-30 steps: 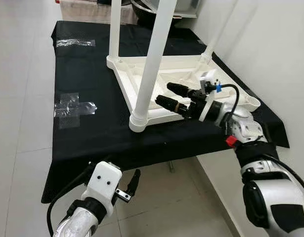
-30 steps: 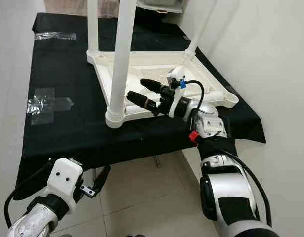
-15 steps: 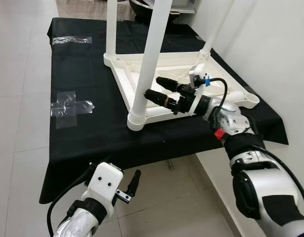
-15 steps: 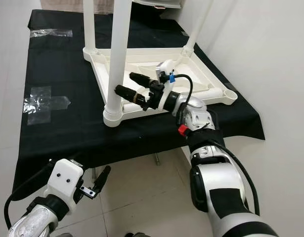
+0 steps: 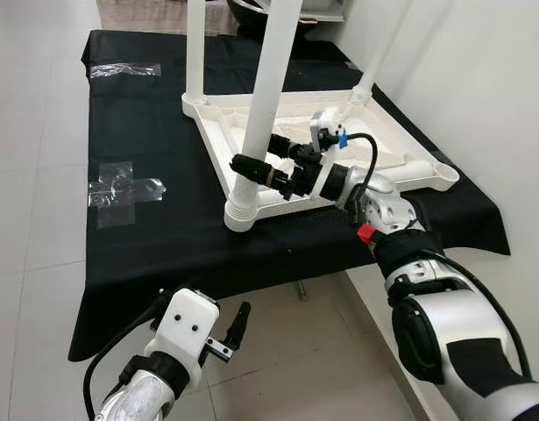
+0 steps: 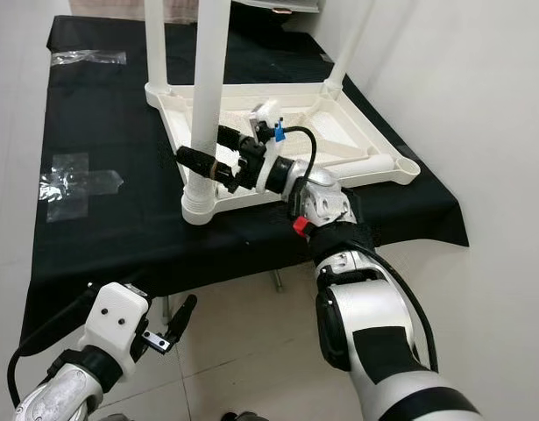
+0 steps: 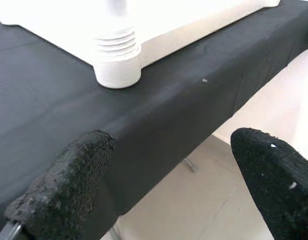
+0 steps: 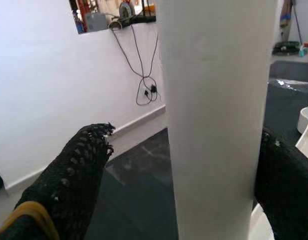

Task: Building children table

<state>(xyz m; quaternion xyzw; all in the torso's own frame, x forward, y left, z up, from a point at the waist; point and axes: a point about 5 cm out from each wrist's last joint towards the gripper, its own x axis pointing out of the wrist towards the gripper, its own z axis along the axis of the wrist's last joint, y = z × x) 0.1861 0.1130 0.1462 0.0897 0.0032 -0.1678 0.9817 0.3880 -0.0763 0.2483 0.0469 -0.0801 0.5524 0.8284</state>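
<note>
A: What lies on the big black-covered table (image 5: 146, 132)?

B: The white children's table (image 5: 339, 140), turned upside down, with its top flat on the black cloth near the wall side. Three legs stand up from its corners. The fourth corner socket (image 5: 444, 178), nearest the wall edge, has no leg in it.

A: And the nearest leg?

B: The front leg (image 5: 265, 96) rises from a ribbed collar at the corner closest to the table's front edge. The right hand (image 5: 256, 158) reaches across the underside frame to it.

A: How far open is that hand?

B: Its two black fingers (image 8: 68, 180) are spread wide, one on each side of the white leg, as the right wrist view shows. Whether the pads touch the leg cannot be told; there is a visible gap on one side.

A: The other hand?

B: The left hand (image 5: 234, 329) hangs low over the floor tiles in front of the table, fingers parted and holding nothing.

A: Anything smaller?

B: Two patches of clear tape (image 5: 124, 189) stuck on the black cloth, well apart from the white table.
</note>
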